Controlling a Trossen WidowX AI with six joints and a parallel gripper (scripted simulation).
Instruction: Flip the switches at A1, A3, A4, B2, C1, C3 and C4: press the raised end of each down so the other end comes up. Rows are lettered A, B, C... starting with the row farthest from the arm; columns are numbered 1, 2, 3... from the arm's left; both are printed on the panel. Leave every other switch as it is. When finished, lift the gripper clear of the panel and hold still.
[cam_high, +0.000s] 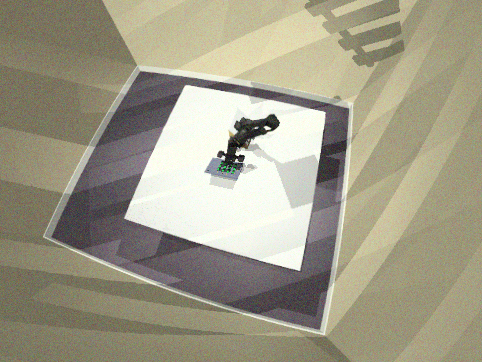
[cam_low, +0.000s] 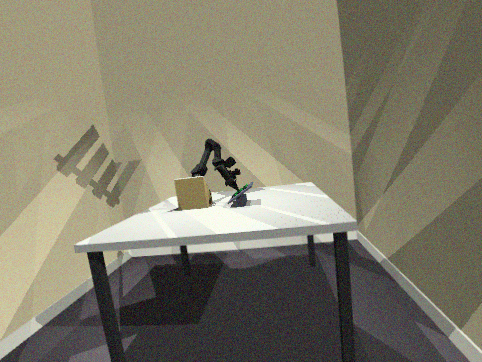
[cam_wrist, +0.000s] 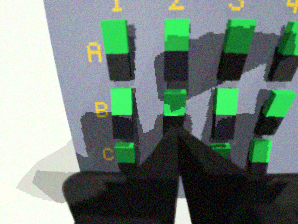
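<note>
The tilted grey-blue panel (cam_high: 212, 168) (cam_low: 249, 185) (cam_wrist: 75, 30) carries rows of switches with green far halves and black near halves. My gripper (cam_high: 228, 163) (cam_low: 237, 189) (cam_wrist: 175, 132) is shut and empty, its tips at the near black end of switch B2 (cam_wrist: 175, 103). Whether they touch it I cannot tell. Switches A1 (cam_wrist: 115, 37), A3 (cam_wrist: 239, 37), A4 (cam_wrist: 284, 65) and C4 (cam_wrist: 260, 151) show green and black parts. C1 (cam_wrist: 124, 153) and C3 (cam_wrist: 220, 150) show mostly green; their near ends are hidden. C2 is hidden behind the fingers. I cannot tell for sure which ends are raised.
Switches A2 (cam_wrist: 176, 35), B1 (cam_wrist: 121, 102), B3 (cam_wrist: 226, 102) and B4 (cam_wrist: 278, 104) stand around B2. A tan box (cam_low: 192, 194) stands beside the arm on the white table (cam_high: 200, 210) (cam_low: 280, 217). Shadows cross the panel.
</note>
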